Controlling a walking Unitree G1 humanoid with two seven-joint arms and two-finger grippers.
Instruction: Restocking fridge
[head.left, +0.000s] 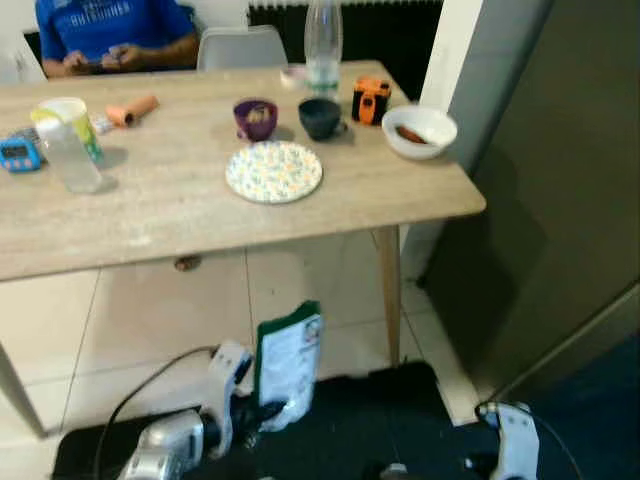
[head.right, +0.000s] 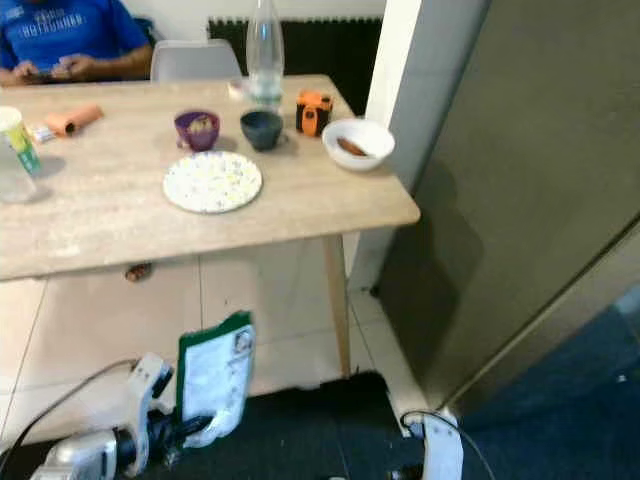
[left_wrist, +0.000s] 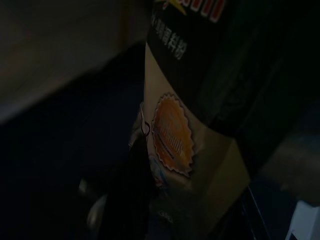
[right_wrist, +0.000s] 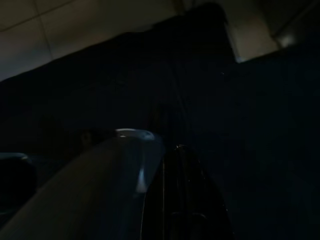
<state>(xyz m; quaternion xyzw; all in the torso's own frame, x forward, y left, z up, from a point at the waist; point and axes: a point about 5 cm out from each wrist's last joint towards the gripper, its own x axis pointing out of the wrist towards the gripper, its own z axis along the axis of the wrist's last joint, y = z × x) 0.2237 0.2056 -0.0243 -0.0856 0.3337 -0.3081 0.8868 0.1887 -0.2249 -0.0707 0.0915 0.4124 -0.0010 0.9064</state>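
Left eye: your left end effector (head.left: 262, 412) sits low in front of the robot with its fingers closed on the bottom edge of a green-and-white pouch (head.left: 289, 364), which stands upright above it, over the floor in front of the counter (head.left: 200, 215). Looks like a light, soft foil bag, so I'd guess it flops and crinkles if you swing it. A grip that low lets the top wobble; lower-middle, across the flat faces, would be the better hold if you regrip. The right end effector (head.left: 505, 440) hangs by the grey fridge door (head.left: 560, 200); can't tell how far open it is.

Right eye: same deal, the pouch (head.right: 214, 378) is pinched at the base by the left end effector (head.right: 185, 428). On the counter there's a plate (head.right: 212, 181), two small bowls, a white bowl (head.right: 358, 142) and a bottle (head.right: 264, 50), with a person in blue seated behind.

Left wrist: dark, but you can see the pouch's printed face (left_wrist: 172, 135) right up against a finger (left_wrist: 131, 190), so the clamp is real.

Right wrist: very dark. A black finger (right_wrist: 182, 200) over dark floor, nothing held that I can make out.
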